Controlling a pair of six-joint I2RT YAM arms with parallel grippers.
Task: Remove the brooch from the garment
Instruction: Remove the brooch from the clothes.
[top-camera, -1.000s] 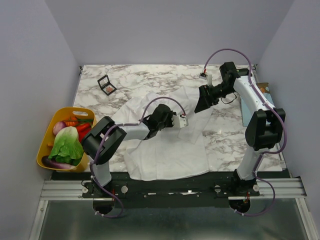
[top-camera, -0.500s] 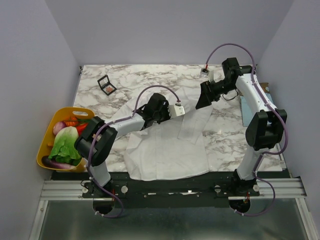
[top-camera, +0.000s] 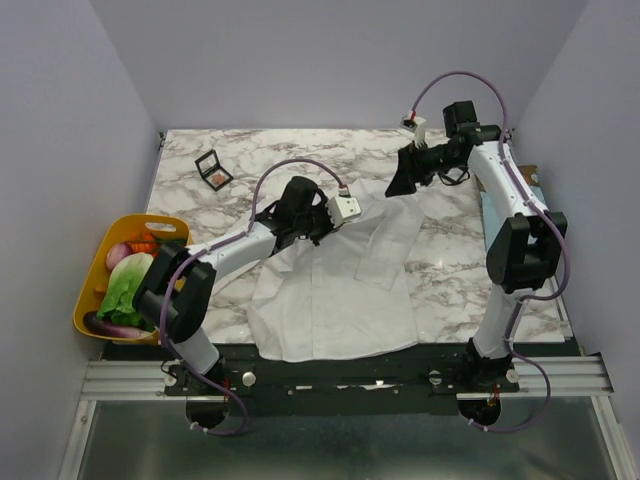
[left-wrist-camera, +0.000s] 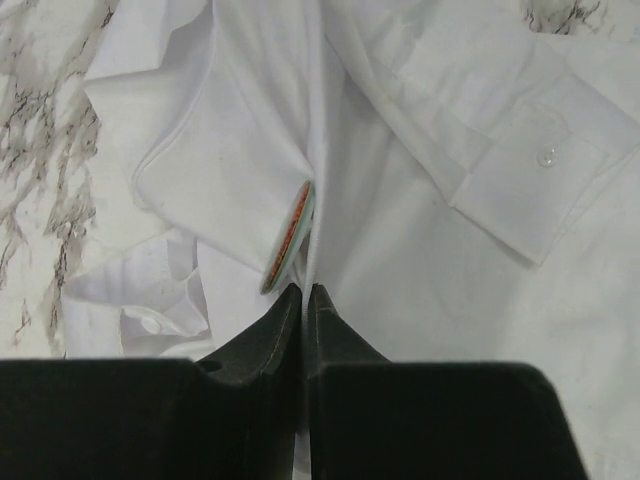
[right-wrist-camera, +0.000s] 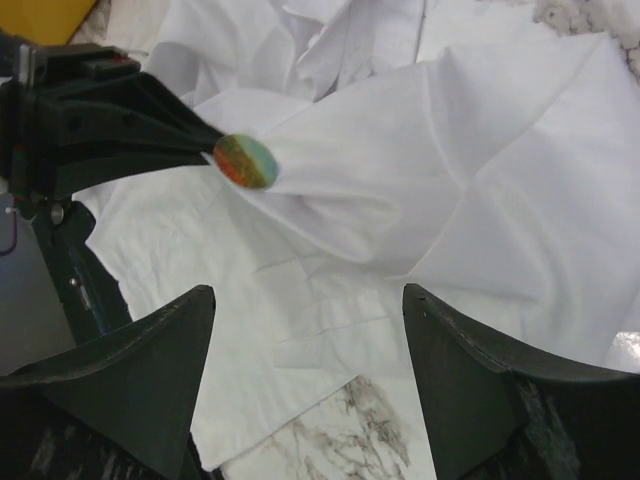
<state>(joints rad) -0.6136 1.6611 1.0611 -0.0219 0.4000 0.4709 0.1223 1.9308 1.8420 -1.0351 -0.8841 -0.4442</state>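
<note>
The white garment (top-camera: 340, 290) lies spread over the middle of the marble surface (top-camera: 455, 265), its hem toward the near edge and its collar and sleeves rumpled toward the far side. The left claw (left-wrist-camera: 303, 295) reaches in from the left over the upper part of the shirt. Its two dark fingers are pressed almost together on a narrow fold of the thin cloth, which runs straight down between their tips in the left wrist view. The brooch (right-wrist-camera: 246, 160) is pinned to that same fold, just beyond the fingertips. From the left wrist it shows edge-on as a thin green and orange-red sliver. From the right wrist it shows its round face, green above and orange-red below, at the tip of a peak of cloth drawn toward the left claw. I cannot tell whether the fingers touch the pin itself or only the cloth beside it. The right claw (right-wrist-camera: 307, 292) hangs above the far right part of the garment with its fingers spread wide and nothing between them, well apart from the brooch and facing it. A buttoned cuff (left-wrist-camera: 545, 160) lies flat on the shirt to the right of the pinched fold. A small black makeup palette (top-camera: 213, 170) sits open at the far left of the surface, clear of the shirt. A yellow basket (top-camera: 85, 292) of vegetables hangs off the left edge.
</note>
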